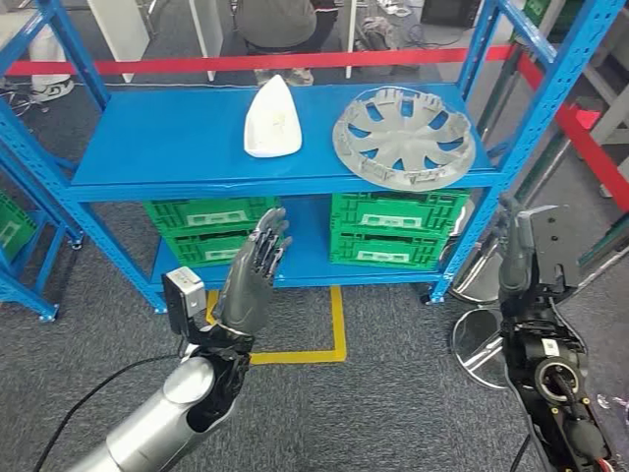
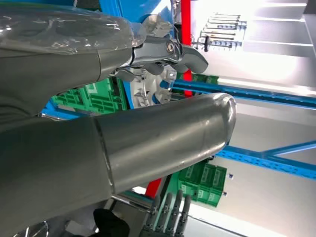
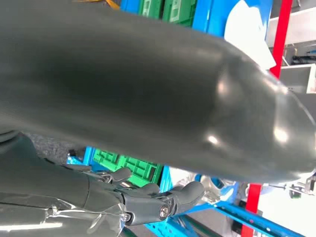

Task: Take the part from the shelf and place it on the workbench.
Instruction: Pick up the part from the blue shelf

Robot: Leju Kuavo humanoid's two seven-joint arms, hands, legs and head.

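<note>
While no writing reads clearly, left hand (image 1: 256, 275) raised with fingers apart, right hand (image 1: 513, 258) state unclear, white part (image 1: 272, 120) on shelf (image 1: 163, 147).

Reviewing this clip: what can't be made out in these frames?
- Right hand, head view: its fingers lie behind the wrist camera housing, so its pose is unclear.
- White part, right wrist view: partly hidden by the thumb; its lower edge is unreadable.
- Wheel cover, left wrist view: a sliver between thumb and fingers.
- Person, head view: cut off by the top edge.
</note>
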